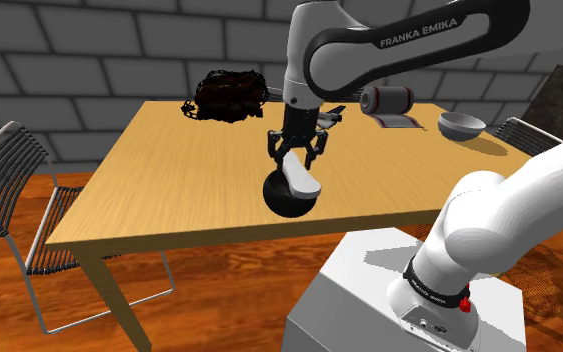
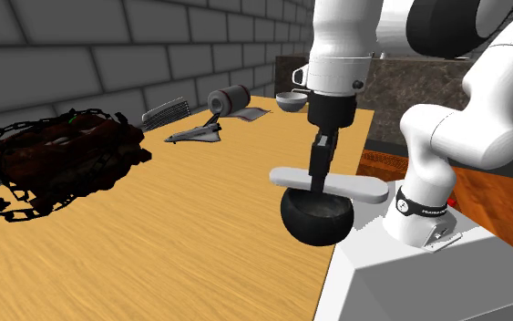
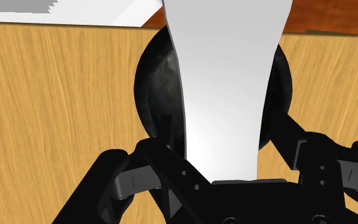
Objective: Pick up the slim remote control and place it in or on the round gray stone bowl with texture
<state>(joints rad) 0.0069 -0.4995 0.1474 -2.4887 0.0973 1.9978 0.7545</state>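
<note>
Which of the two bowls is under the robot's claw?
The black round bowl directly below the end effector open around the slim white remote; the pale grey bowl stands far away.

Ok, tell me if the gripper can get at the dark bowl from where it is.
Probably yes: the gripper, open around the white remote, hangs right over the dark bowl, with nothing else in the way.

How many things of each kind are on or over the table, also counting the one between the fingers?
Bowls: 2 (black bowl, grey bowl)
Remote: 1, between the open fingers on the black bowl
Toy shuttle: 1
Roll: 1
Flat sheet under the roll: 1
Dark heap: 1
Total: 7
</note>
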